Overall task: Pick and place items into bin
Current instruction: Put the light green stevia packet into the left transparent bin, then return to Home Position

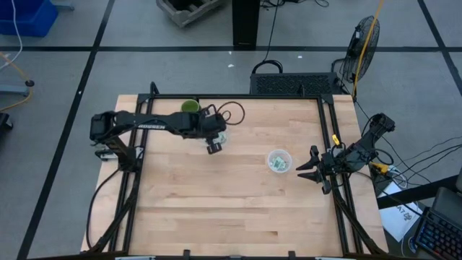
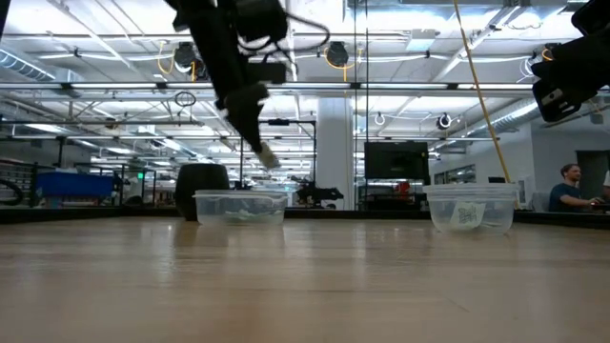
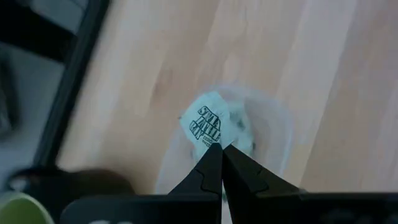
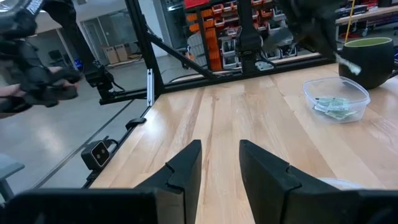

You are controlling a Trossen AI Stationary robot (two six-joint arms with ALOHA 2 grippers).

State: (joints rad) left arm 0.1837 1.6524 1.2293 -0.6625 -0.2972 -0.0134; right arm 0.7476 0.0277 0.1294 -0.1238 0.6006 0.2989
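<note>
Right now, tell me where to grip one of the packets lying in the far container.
Come from straight above: the container's walls block any sideways approach. The packets lie flat in a loose pile, so pinch a raised edge, much as the left gripper pinches its packet.

A: Any lettering to read?

B: Only on the small pale green-and-white flat packet (image 3: 210,123) at the centre of the left wrist view. It carries dark block letters in three slanted lines.

A: What do they say?

B: Too blurred to make out.

Two clear containers (image 1: 279,161) — one green cup (image 1: 190,107).
</note>
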